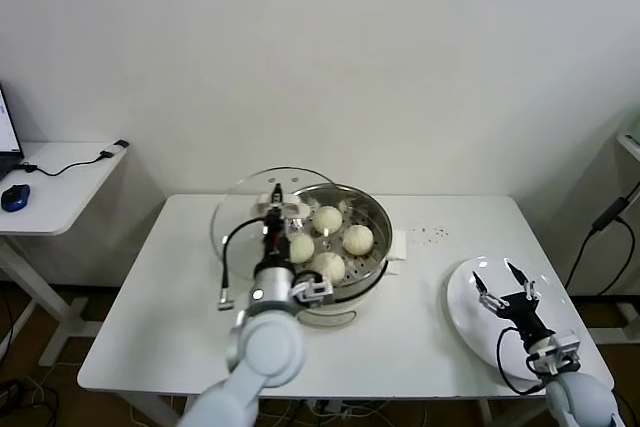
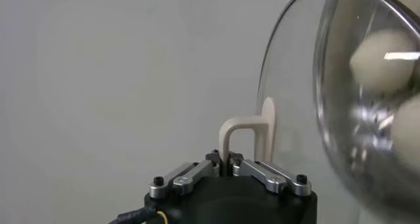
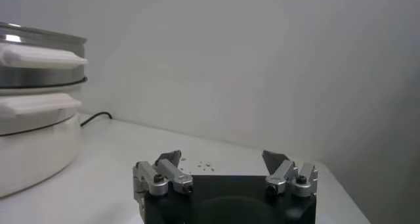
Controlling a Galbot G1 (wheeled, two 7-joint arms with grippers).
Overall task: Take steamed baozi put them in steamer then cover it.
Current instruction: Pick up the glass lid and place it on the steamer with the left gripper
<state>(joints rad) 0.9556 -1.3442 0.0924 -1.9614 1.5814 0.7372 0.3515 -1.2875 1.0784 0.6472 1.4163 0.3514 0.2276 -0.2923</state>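
Observation:
The steamer [image 1: 372, 209] stands mid-table, a steel basket on a cream pot base, with several cream-white baozi [image 1: 358, 238] inside it. My left gripper [image 1: 277, 209] is shut on the cream handle [image 2: 246, 136] of the cover [image 1: 240, 209]. The glass lid is held roughly level over the steamer's left rim. In the left wrist view the baozi [image 2: 384, 60] show through the glass [image 2: 295, 100]. My right gripper [image 1: 505, 282] hangs open and empty over the white plate [image 1: 465, 307] at the right. The steamer [image 3: 33, 67] is close by in the right wrist view.
A low side desk [image 1: 60, 187] with a blue mouse [image 1: 14, 197] and a cable stands left of the table. A black cable [image 1: 610, 232] hangs at the far right. The wall is close behind the table. Small dark specks [image 1: 430, 234] lie right of the steamer.

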